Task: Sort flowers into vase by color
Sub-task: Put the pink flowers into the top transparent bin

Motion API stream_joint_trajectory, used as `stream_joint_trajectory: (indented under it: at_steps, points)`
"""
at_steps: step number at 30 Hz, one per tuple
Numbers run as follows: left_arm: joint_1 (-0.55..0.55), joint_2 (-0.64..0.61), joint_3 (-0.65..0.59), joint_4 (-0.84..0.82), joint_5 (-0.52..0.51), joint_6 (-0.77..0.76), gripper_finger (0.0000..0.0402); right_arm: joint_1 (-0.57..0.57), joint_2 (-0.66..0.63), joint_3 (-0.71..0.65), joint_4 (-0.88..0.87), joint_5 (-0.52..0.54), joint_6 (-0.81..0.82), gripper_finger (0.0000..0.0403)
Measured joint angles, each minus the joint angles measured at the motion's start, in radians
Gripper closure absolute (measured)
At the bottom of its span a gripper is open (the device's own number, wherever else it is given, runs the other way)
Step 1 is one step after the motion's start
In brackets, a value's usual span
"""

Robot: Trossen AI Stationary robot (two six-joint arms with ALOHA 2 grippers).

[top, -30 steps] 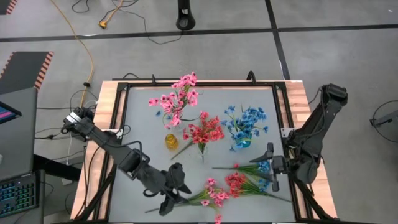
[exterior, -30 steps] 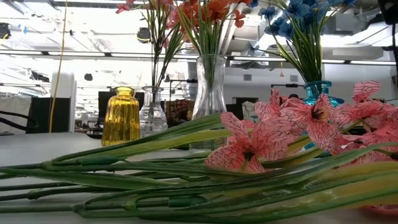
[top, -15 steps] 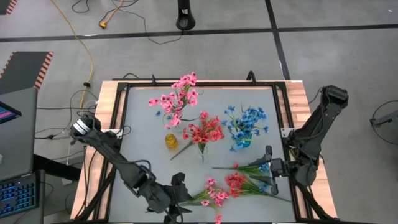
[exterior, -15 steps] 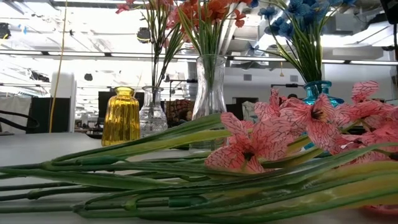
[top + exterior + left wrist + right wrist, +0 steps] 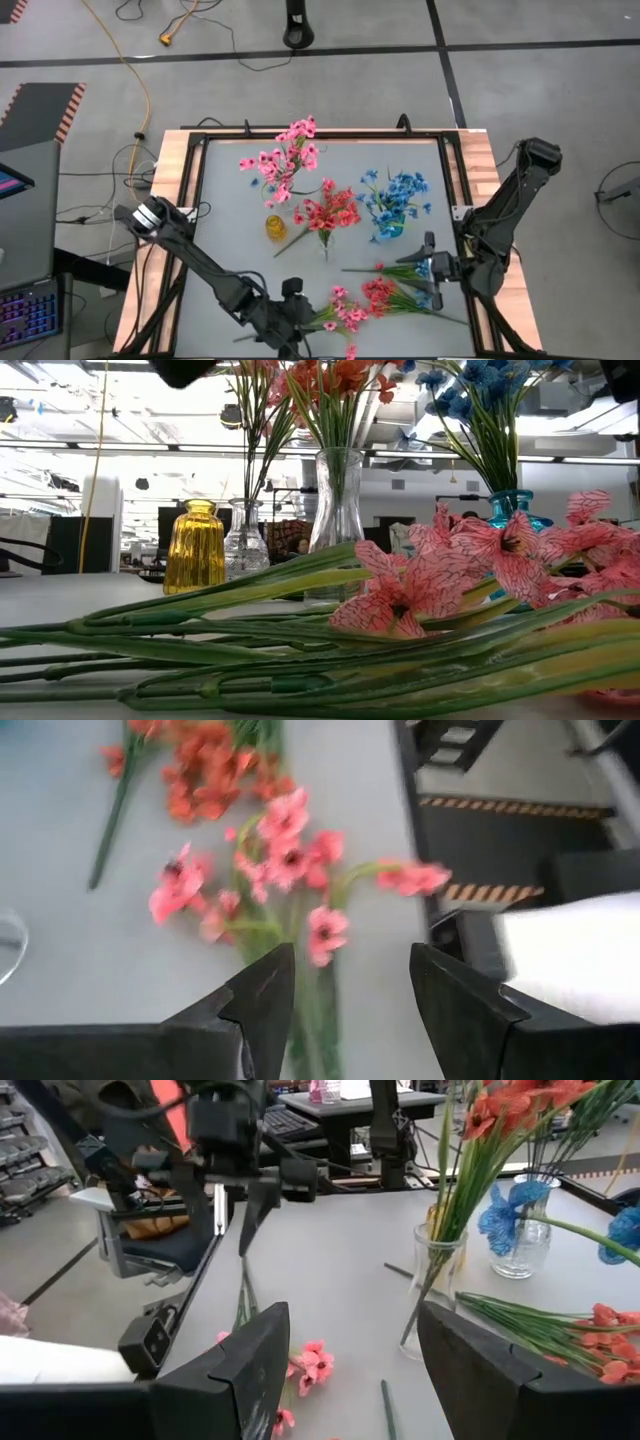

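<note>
A loose pink spray lies flat near the table's near edge, its blossoms ahead of my left gripper. That gripper is open and hovers over the spray's stem end, fingers on either side of the green stems. My right gripper is open and waits by the right edge, beside a loose blue spray and a coral-red spray. Further sprays stand upright in vases: pink, coral-red and blue.
An empty yellow vase stands left of the coral-red flowers' clear vase. The teal vase holds the blue ones. Long green stems fan across the near part of the table. The black frame rims the grey mat.
My left arm has reached further toward the table's near edge and slightly right, bringing its gripper over the stem end of the loose pink spray. The flowers have stayed where they lay.
</note>
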State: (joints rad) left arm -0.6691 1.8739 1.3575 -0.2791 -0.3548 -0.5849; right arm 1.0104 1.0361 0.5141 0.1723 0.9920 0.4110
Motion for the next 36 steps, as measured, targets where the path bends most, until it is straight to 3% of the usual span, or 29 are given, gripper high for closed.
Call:
stream_joint_trajectory:
  at_steps: [13,26,36]
  points:
    - [0.013,0.08,0.0,-0.026,-0.017,-0.014,0.0214,-0.012,-0.001,0.0,-0.007,-0.001,0.0,0.0154]
    - [0.016,0.176,0.001,-0.011,0.09,-0.064,0.0214,-0.012,0.0,0.0,-0.008,-0.001,-0.001,0.0154]
    - [0.032,0.221,0.001,0.009,0.111,-0.086,0.0215,-0.012,0.0,0.0,-0.01,-0.001,-0.003,0.0154]
